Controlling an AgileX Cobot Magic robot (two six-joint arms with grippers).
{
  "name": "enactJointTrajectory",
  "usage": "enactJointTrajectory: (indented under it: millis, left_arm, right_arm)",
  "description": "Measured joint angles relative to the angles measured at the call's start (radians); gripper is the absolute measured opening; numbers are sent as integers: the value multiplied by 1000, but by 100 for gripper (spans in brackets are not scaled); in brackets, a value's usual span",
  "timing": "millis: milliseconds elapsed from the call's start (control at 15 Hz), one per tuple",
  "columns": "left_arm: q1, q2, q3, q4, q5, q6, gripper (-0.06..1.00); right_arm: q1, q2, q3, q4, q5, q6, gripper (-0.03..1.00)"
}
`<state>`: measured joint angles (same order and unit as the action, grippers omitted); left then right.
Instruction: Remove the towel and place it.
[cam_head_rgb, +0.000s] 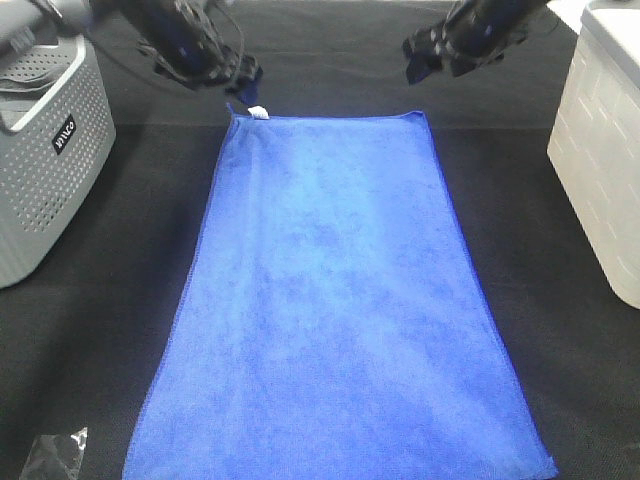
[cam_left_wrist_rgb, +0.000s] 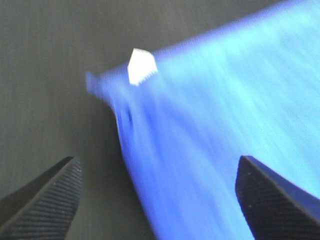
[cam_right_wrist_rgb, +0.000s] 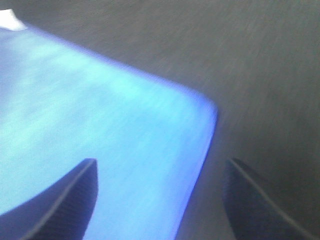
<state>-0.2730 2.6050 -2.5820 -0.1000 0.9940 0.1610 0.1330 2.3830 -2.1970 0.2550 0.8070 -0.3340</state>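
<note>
The royal-blue towel (cam_head_rgb: 335, 300) lies spread flat on the black table covering (cam_head_rgb: 130, 200), running from the far middle to the near edge. Its white tag (cam_head_rgb: 258, 111) sits at the far left corner. My left gripper (cam_head_rgb: 240, 75) hovers just beyond that corner, open and holding nothing. In the left wrist view the gripper (cam_left_wrist_rgb: 157, 165) has its fingers wide apart over the towel (cam_left_wrist_rgb: 225, 110) edge, and the tag (cam_left_wrist_rgb: 141, 66) is visible. My right gripper (cam_head_rgb: 425, 55) hangs open beyond the far right corner. In the right wrist view this gripper (cam_right_wrist_rgb: 161, 165) straddles the towel (cam_right_wrist_rgb: 100, 125) corner without touching it.
A grey perforated basket (cam_head_rgb: 40, 150) stands at the left edge. A white box (cam_head_rgb: 605, 150) stands at the right edge. A small crumpled clear plastic wrapper (cam_head_rgb: 55, 455) lies at the near left, beside the towel's near corner.
</note>
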Motion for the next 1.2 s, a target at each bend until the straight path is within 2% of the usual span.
enactJointTrajectory:
  millis: [133, 333, 467, 533, 667, 733, 800, 867, 1000, 1067, 1200]
  left_arm:
    - [0, -92, -1, 15, 180, -48, 78]
    - [5, -218, -1, 47, 213, -91, 78]
    - [43, -273, -1, 100, 215, -136, 78]
    - [86, -298, -1, 111, 218, -161, 78]
    - [194, -366, -1, 122, 218, -174, 78]
    - [194, -366, -1, 122, 218, -174, 78]
    - [259, -446, 39, 93, 218, -184, 78]
    - [277, -517, 102, 75, 218, -184, 78]
    - [304, -680, 330, 68, 218, -161, 78]
    - [306, -715, 384, 68, 218, -154, 78]
    - [308, -936, 708, 68, 220, -120, 78]
  right_arm:
    - [0, -97, 0, -2, 175, 62, 69]
    - [0, -237, 0, -62, 371, 175, 69]
    - [0, -317, 0, -170, 403, 259, 69]
    - [-1, -348, 0, -199, 409, 285, 69]
    - [-2, -424, 1, -206, 410, 304, 69]
    - [-2, -424, 1, -206, 410, 304, 69]
    - [-2, -500, 54, -221, 410, 302, 69]
    - [-2, -550, 111, -233, 410, 302, 69]
    - [-2, -695, 275, -239, 410, 302, 69]
    - [-2, -728, 323, -239, 410, 302, 69]
    - [-2, -945, 534, -236, 410, 334, 69]
